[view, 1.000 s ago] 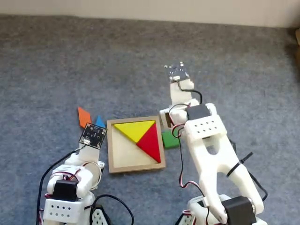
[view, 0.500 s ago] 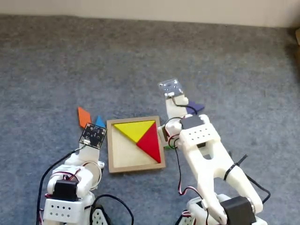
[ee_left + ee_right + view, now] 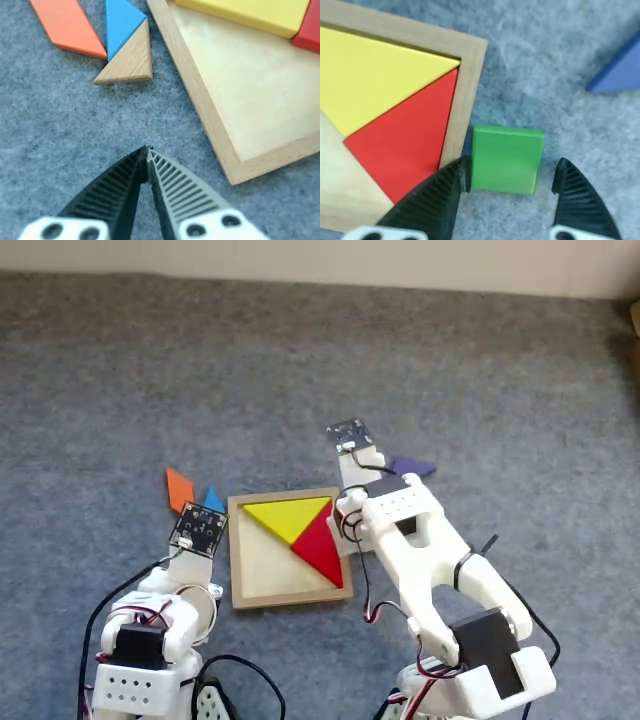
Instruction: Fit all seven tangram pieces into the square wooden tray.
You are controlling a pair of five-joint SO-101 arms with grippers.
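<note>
Right gripper: jaws wide apart on either side of the green square, nothing clasped.
Green square: flat on the grey table, just beside the wooden tray, outside its rim.
Tray contents: yellow triangle and red triangle, edge to edge.
Dark blue piece: on the table, apart from the square.
Left gripper: closed, empty, low over the table beside the tray.
Near it, outside the tray: wooden triangle, blue triangle, orange parallelogram.

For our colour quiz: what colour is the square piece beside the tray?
Green: the square piece, clearest in the right wrist view.
</note>
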